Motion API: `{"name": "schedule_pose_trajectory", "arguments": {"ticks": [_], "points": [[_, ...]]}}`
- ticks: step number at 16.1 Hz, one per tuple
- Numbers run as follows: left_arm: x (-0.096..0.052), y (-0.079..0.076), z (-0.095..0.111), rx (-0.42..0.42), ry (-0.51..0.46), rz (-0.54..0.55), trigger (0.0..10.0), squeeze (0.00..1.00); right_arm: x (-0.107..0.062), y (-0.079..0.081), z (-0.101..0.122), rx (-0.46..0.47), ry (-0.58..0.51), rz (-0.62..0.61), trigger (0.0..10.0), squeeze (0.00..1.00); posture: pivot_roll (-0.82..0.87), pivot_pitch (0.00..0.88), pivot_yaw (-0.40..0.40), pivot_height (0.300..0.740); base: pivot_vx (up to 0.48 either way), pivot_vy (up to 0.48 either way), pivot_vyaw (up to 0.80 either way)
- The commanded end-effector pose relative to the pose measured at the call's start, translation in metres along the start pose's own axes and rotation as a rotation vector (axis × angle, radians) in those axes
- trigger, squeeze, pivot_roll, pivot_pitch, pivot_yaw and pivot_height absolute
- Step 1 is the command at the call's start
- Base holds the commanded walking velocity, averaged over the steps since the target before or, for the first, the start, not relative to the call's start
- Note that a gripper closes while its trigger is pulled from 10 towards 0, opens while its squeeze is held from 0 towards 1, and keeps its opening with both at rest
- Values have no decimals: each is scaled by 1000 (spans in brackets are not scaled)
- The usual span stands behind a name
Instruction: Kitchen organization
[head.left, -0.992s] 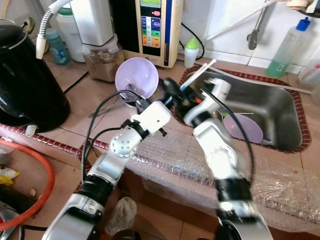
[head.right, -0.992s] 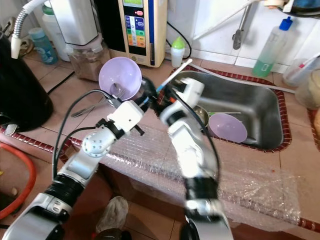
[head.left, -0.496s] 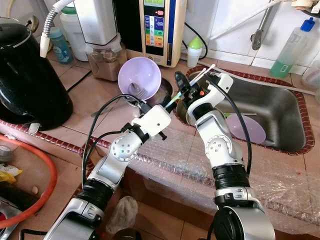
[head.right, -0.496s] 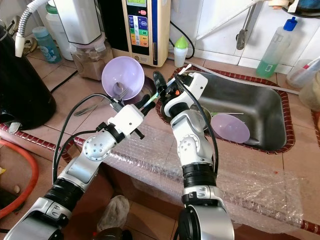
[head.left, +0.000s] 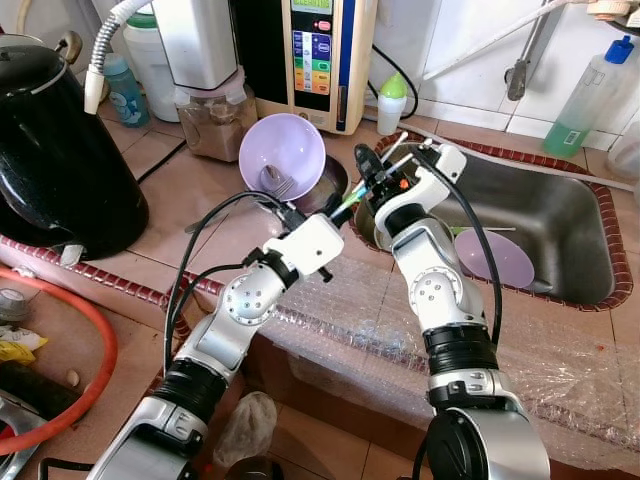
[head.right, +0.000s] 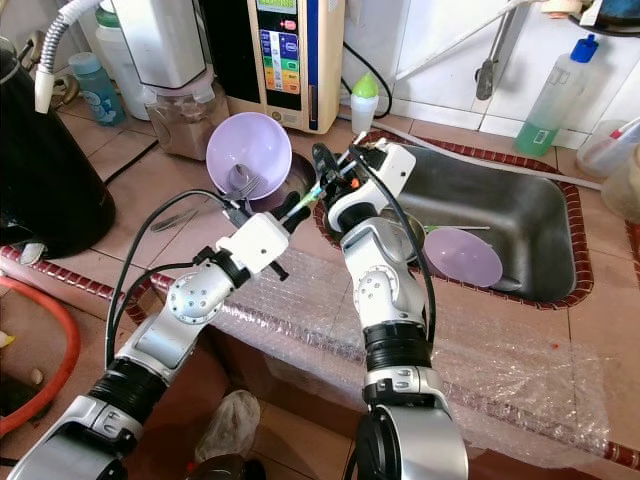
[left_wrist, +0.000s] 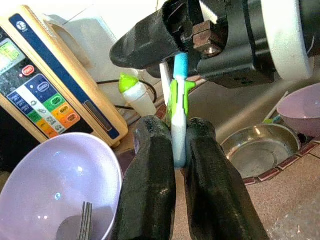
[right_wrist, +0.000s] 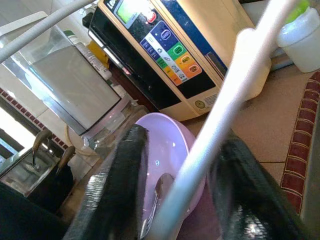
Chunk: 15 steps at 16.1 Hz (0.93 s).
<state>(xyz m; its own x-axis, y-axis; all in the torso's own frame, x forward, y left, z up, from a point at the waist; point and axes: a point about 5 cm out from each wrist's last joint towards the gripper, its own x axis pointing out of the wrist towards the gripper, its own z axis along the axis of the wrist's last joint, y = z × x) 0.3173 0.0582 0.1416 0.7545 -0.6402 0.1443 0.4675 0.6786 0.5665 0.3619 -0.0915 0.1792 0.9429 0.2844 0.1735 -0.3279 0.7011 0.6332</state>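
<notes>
Over the sink's left rim | your left gripper (left_wrist: 180, 145) is clamped on a green-and-blue toothbrush (left_wrist: 178, 107) | your right gripper (right_wrist: 185, 170) has a white stick (right_wrist: 220, 107) between its fingers, can't tell if it's squeezing | tilted purple bowl (head.left: 282, 155) with a fork (left_wrist: 84, 220) just behind them
</notes>
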Motion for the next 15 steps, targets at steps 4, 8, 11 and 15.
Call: {"name": "schedule_pose_trajectory", "arguments": {"ticks": [4,8,11,15], "points": [[-1,6,-7,24,37,30,10000,0,-1,-12,10,-3,-42,-56,0,0,4,0,24,740,0,0,0],[0,6,-8,23,37,38,10000,1000,0,-13,13,-8,-55,-77,0,0,4,0,22,740,0,0,0],[1,5,-8,19,35,37,10000,1000,2,-14,16,-4,-68,-95,0,0,2,0,22,740,0,0,0],[-3,5,-7,-21,26,35,10000,1000,7,-21,33,-156,-112,-113,0,0,7,0,24,740,0,0,0]]}}
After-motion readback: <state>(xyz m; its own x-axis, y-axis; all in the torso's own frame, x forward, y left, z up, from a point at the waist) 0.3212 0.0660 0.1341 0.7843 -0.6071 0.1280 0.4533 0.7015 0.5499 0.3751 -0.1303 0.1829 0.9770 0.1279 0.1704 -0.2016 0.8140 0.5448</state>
